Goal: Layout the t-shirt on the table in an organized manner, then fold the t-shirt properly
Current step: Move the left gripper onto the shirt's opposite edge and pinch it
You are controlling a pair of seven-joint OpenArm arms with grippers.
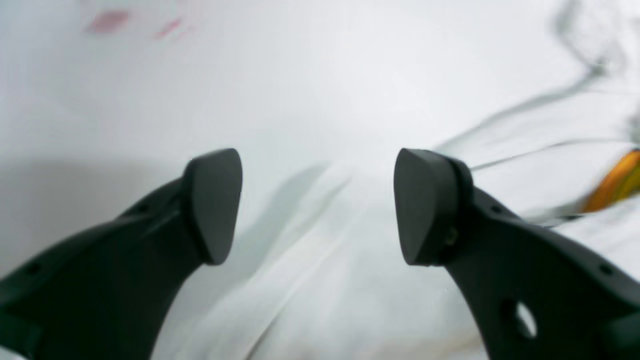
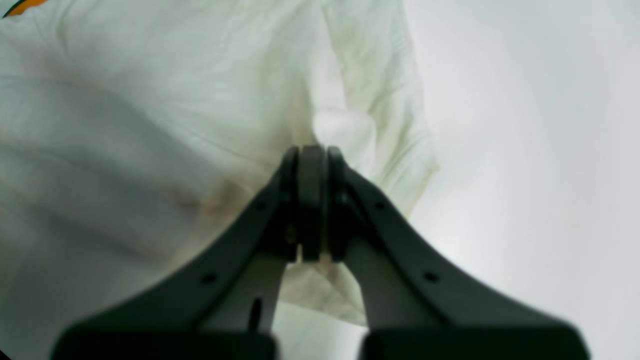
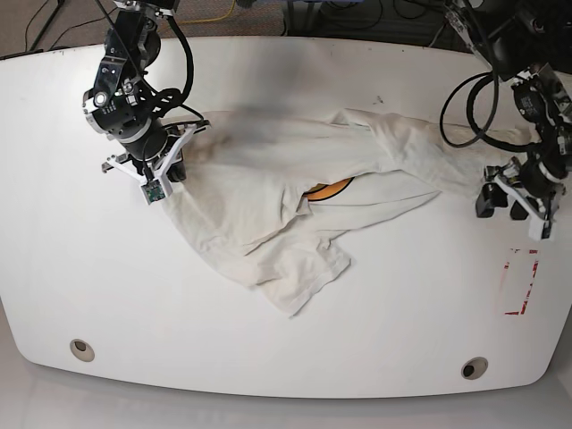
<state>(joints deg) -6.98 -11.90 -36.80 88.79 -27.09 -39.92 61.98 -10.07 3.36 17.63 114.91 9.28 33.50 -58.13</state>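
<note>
- While the t-shirt (image 3: 268, 188) lies crumpled across the middle of the table (image 3: 268, 349), we see it stretched sideways between both arms, w/ one bunched part trailing toward the near edge.
- We spot a sliver of the yellow-orange print (image 3: 332, 188) peeking from a fold near the shirt's centre; the rest is hidden, lettering not readable.
- Right gripper (image 2: 312, 200), on the base view's left: we see its jaws pressed tight together, clenched on a pinch of the t-shirt's cloth. In the wrist view fabric bulges right above the fingertips and hangs below them.
- Left gripper (image 1: 317, 205), on the base view's right: we see the jaws spread wide, released, nothing between the pads (image 1: 215, 205). White cloth lies beneath it, blurred; a bit of orange shows at the right edge of that view.
- In the base view the left gripper (image 3: 517, 198) sits at the t-shirt's far end; whether it touches the cloth we can't tell.
- Red tape rectangle (image 3: 519, 281) lies on the table just nearer than the left gripper, apart from the shirt.
- Two grey grommet holes (image 3: 81, 349) sit near the table's near edge, one per corner, both well apart from the t-shirt.
- Black cables (image 3: 465, 98) loop down to the arms at the far side.
</note>
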